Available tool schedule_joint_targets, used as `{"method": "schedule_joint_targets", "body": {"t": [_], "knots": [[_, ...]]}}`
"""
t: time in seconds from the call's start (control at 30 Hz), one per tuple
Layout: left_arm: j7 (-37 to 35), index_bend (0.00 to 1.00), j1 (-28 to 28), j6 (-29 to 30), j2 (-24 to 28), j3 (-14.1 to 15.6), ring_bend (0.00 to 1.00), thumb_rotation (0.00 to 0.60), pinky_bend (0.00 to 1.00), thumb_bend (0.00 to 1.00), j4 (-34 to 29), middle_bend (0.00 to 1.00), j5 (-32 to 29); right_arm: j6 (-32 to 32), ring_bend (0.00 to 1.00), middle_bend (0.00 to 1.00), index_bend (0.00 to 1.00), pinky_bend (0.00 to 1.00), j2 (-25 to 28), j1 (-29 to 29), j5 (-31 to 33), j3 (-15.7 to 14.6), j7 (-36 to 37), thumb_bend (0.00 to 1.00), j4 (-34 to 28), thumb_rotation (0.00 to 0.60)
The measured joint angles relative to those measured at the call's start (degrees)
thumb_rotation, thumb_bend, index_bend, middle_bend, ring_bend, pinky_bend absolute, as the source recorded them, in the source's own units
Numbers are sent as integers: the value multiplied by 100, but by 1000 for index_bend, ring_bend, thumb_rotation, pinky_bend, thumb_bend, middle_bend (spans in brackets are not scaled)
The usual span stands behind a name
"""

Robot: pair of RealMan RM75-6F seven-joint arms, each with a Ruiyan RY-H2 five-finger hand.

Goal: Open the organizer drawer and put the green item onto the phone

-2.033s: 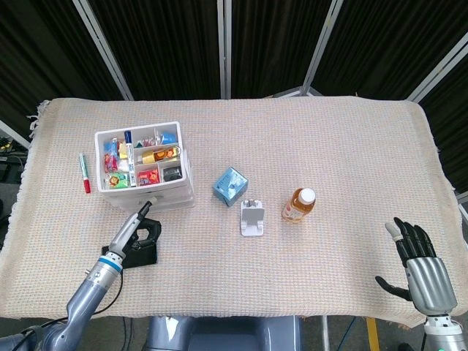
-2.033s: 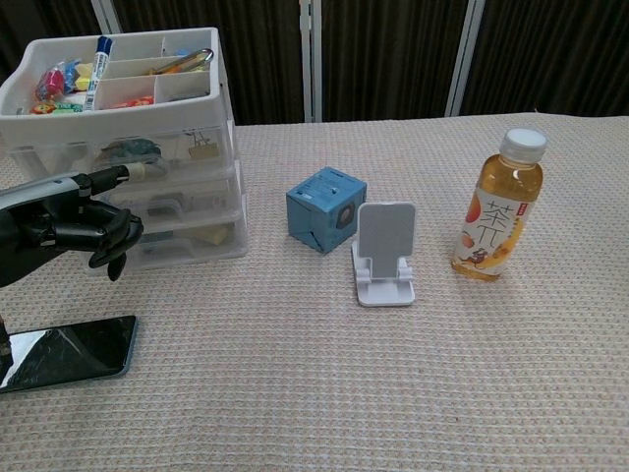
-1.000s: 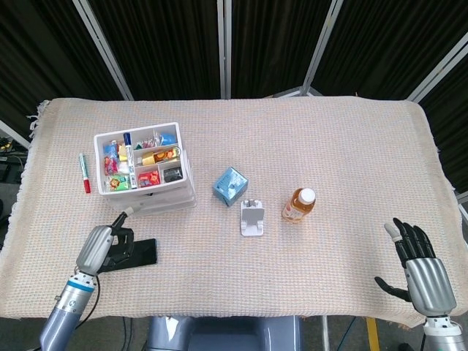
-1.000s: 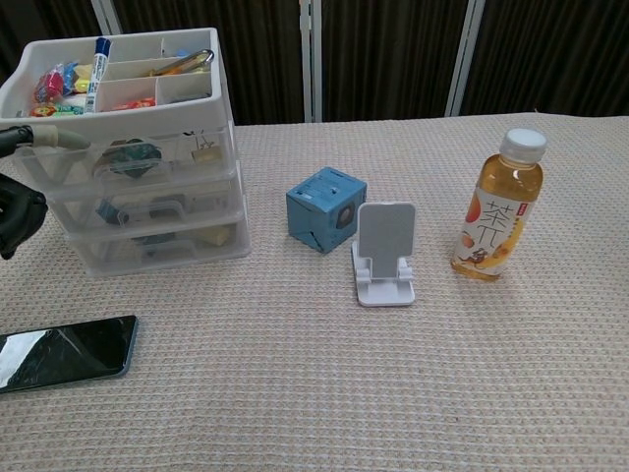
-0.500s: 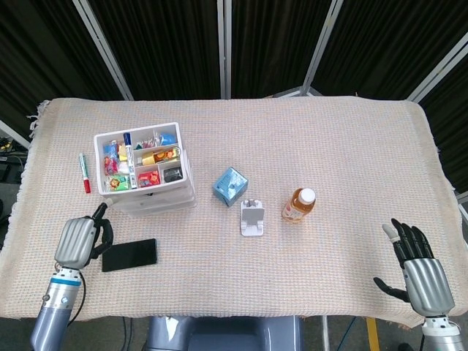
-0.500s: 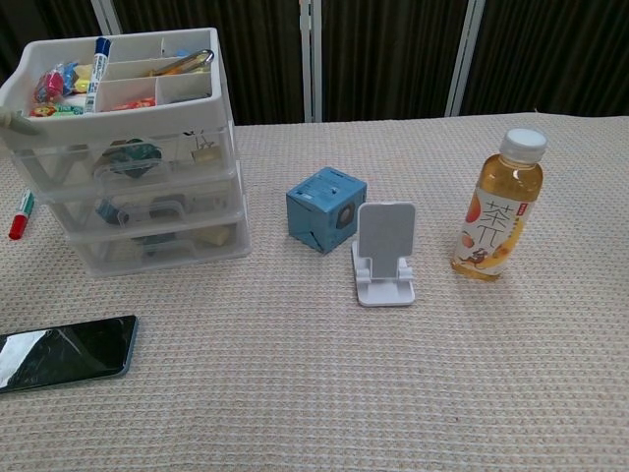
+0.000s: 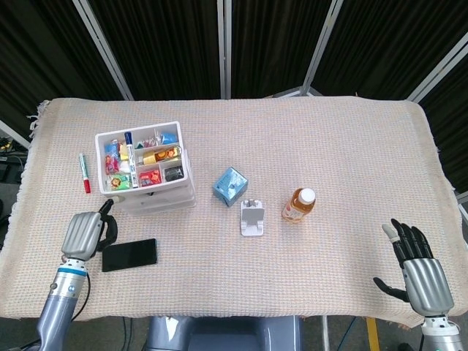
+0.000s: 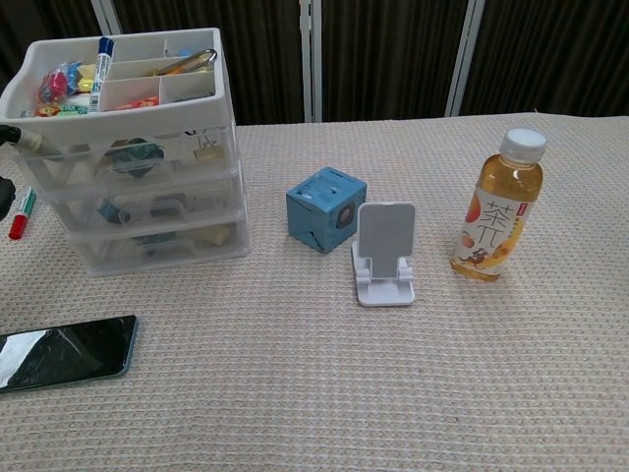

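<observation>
My left hand, fingers curled on nothing, sits beside the phone, near the organizer front.

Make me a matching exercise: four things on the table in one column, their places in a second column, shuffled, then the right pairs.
Things
1. phone
2. tea bottle
3. blue box
4. red and green marker

Places
A. left of the organizer
B. right of the white phone stand
C. flat on the cloth beside the left hand
D. between organizer and stand

Pairs: 1-C, 2-B, 3-D, 4-A
</observation>
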Motion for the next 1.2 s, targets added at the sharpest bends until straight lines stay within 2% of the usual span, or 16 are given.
{"method": "schedule_joint_targets", "body": {"t": [0.2,0.47,0.9,1.2], "knots": [[-7,376,-49,-24,27,5,816,600,636,777,-115,810,-36,-1,0,0,0,0,5,1,3,1,11,16,0,600],[-302,390,-2,55,201,78,821,600,640,777,-316,815,156,-4,0,0,0,0,2,1,-8,-6,5,16,3,600],[-623,406,109,-115,744,562,821,600,640,777,-752,814,567,0,0,0,0,0,-7,1,-10,-4,-1,16,10,600],[-770,407,192,-27,893,747,822,600,640,777,-830,814,891,-9,0,0,0,0,-17,4,-2,-1,-13,15,20,600]]}}
